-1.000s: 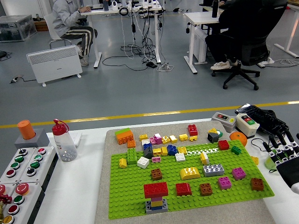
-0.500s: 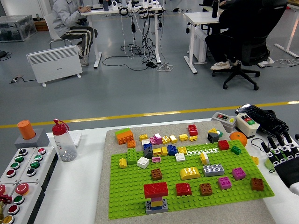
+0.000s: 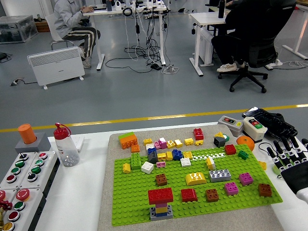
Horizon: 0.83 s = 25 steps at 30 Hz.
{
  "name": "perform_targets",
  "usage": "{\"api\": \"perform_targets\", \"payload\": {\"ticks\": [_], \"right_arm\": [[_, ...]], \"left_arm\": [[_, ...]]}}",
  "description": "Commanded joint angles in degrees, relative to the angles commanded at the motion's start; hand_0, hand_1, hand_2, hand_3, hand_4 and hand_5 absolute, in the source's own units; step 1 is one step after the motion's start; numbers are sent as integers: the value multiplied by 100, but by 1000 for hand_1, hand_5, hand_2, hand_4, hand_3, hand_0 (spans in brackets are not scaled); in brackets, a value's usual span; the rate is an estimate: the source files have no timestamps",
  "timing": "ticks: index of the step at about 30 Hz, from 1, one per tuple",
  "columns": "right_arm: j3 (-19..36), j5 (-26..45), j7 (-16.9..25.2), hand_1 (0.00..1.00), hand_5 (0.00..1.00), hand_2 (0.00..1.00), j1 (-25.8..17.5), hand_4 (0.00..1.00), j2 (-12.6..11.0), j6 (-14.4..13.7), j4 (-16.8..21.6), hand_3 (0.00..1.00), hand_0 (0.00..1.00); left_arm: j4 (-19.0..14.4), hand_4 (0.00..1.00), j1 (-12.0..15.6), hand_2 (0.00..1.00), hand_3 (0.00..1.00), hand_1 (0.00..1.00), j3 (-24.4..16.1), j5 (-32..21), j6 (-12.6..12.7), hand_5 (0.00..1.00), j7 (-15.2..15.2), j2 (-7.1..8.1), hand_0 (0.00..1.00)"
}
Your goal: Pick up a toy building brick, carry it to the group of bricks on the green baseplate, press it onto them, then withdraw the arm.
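The green baseplate [image 3: 139, 199] lies on a grey mat in the middle of the table. On its front edge stands a small stack: a red brick [image 3: 160, 195] on top of pink, yellow and grey-blue ones. More bricks are scattered over the plate, among them a yellow one [image 3: 195, 178], a grey one [image 3: 219, 175] and two magenta ones [image 3: 231, 188]. Loose bricks lie along the plate's far edge. My right hand [image 3: 288, 155] hovers off the plate's right edge, fingers spread, holding nothing. The left arm is out of view.
A button panel [image 3: 19, 178] and an orange-capped block [image 3: 27, 134] sit at the left, next to a clear bottle with a red cap [image 3: 64, 145]. Two switch boxes [image 3: 243, 126], an orange object [image 3: 245, 142] and a black device [image 3: 269, 120] lie at the right rear.
My right hand has drifted slightly to the left, closer to the baseplate. No brick has moved.
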Motion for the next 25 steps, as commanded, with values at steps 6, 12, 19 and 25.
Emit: {"api": "perform_targets", "payload": {"ticks": [6,12,19,25], "right_arm": [[-4,-57,17,734,475,732,11,509,12,14,21,703,776],[-4,-152,47,753,476,770,5,509,19,0,32,734,806],[1,-279,-8,799,490,852,2,523,20,44,50,839,869],[2,-301,14,815,503,882,-3,539,17,75,51,885,890]], "left_arm": [[0,286,-19,674,577,683,2,-26,4,998,-8,5,654],[0,286,-22,674,576,683,0,-29,2,998,-6,6,654],[0,287,-22,673,576,684,-9,-23,0,998,-1,5,655],[0,287,-18,674,576,684,-8,-22,0,998,4,0,654]]}}
